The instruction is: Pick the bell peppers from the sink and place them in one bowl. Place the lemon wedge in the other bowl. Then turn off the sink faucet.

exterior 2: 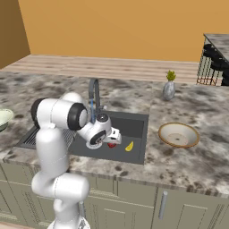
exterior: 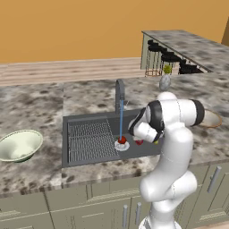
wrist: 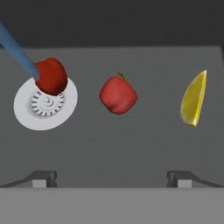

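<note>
Yellow lemon wedge, clearest close-up.

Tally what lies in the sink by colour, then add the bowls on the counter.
Red bell peppers: 2, one on the drain, one beside it
Yellow lemon wedge: 1
Bowls: 2, tan bowl, green bowl
Total: 5

Base views flanking sink; hand view overhead.
</note>
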